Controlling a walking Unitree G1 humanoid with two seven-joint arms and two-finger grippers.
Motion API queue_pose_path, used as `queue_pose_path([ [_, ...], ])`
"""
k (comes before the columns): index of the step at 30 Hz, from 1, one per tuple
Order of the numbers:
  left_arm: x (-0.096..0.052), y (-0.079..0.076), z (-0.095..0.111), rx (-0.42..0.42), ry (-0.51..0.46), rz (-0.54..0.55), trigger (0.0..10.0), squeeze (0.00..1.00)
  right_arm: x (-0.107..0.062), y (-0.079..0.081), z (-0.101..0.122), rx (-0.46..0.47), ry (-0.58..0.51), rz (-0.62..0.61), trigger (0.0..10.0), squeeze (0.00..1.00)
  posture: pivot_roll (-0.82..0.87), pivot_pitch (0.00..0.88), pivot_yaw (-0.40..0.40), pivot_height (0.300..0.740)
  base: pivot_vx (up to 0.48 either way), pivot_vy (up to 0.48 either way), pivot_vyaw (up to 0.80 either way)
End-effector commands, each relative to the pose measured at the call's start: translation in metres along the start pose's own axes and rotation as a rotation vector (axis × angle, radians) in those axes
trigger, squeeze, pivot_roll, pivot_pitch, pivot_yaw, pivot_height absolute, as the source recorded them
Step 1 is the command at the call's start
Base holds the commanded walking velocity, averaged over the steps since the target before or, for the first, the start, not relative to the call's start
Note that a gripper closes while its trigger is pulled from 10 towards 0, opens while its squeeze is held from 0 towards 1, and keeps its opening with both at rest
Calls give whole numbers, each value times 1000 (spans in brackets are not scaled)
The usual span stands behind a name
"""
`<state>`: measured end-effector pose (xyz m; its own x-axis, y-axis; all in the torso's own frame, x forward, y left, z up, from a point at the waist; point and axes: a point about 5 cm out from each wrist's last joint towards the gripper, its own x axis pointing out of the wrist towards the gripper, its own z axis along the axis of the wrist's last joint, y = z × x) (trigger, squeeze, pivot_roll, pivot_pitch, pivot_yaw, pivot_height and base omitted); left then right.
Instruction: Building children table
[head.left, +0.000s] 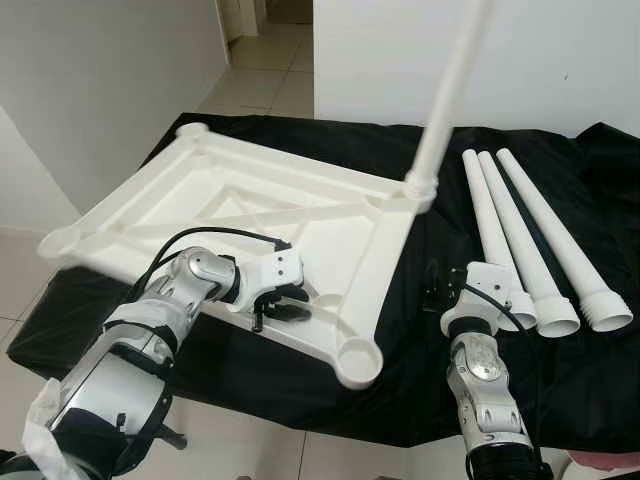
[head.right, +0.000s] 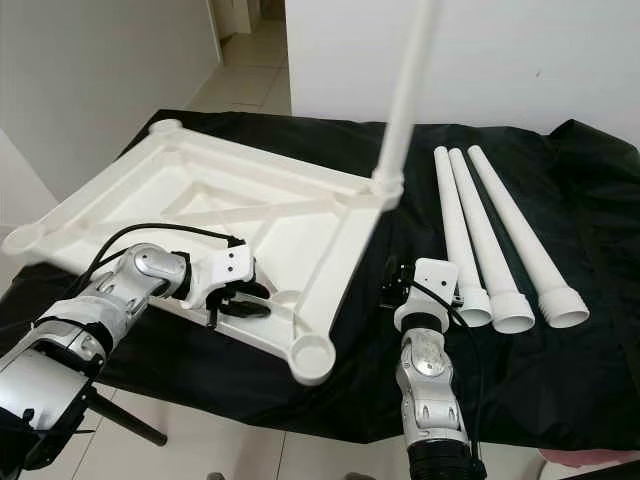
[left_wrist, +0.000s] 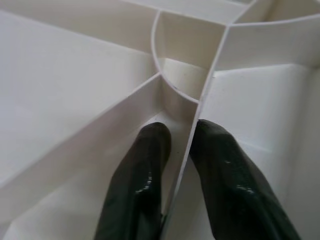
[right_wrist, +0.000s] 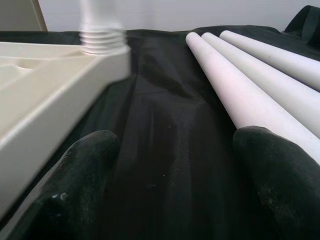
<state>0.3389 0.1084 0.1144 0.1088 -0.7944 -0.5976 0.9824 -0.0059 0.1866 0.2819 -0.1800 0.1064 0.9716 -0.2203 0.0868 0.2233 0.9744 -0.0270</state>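
Observation:
A white plastic table top (head.left: 340, 245) lies upside down on the black cloth (head.left: 420, 330), its ribs facing up. One white leg (head.left: 447, 90) stands upright in the far right corner socket (head.left: 420, 187). Three loose white legs (head.left: 520, 235) lie side by side to the right. My left gripper (head.left: 277, 305) is near the top's front edge, its fingers (left_wrist: 145, 165) shut on a thin rib (left_wrist: 205, 95). My right gripper (right_wrist: 175, 165) rests open on the cloth between the table top's edge (right_wrist: 55, 95) and the nearest loose leg (right_wrist: 235, 90), holding nothing.
The front corner socket (head.left: 358, 360) and the two left sockets (head.left: 62, 243) hold no legs. The cloth-covered surface ends just in front of me, with tiled floor (head.left: 250, 440) below. White walls (head.left: 100, 90) stand to the left and behind, with a doorway (head.left: 265, 50) between.

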Motion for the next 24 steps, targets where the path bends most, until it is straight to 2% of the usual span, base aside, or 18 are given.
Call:
queue_pose_path([
  [1,-1,-7,-21,-86,49,25,4235,0,-1,2,0,-4,5,5,10000,0,-99,32,54,740,0,0,0],
  [2,0,-7,-19,-85,36,27,2667,0,-1,1,0,-4,4,4,10000,0,-99,31,55,740,0,0,0],
  [3,3,-7,-18,-84,20,39,3333,0,-1,1,0,-3,4,2,10000,0,-99,31,55,740,0,0,0],
  [8,5,-7,-16,-79,4,53,3020,0,-1,1,1,0,1,1,10000,0,-99,31,55,740,0,0,0],
  [9,7,-8,-13,-65,-14,57,4078,0,-1,1,1,4,-3,0,10000,0,-97,28,55,740,0,0,0],
  [10,9,-7,-9,-47,-35,68,10000,0,0,2,2,7,-10,-1,10000,0,-94,25,53,740,0,0,0],
  [14,11,-6,0,-36,-98,93,10000,0,1,2,5,12,-24,-2,10000,0,-92,23,51,740,0,0,0],
  [15,11,-5,3,-44,-126,93,10000,1000,2,2,6,13,-31,-6,10000,0,-91,22,50,740,0,0,0],
  [20,8,-2,11,-74,-192,120,10000,1000,4,1,9,23,-52,-14,10000,0,-89,16,50,740,0,0,0],
  [24,-3,8,22,-83,-268,216,10000,1000,6,-1,12,21,-71,-32,10000,0,-89,2,50,740,0,0,0],
])
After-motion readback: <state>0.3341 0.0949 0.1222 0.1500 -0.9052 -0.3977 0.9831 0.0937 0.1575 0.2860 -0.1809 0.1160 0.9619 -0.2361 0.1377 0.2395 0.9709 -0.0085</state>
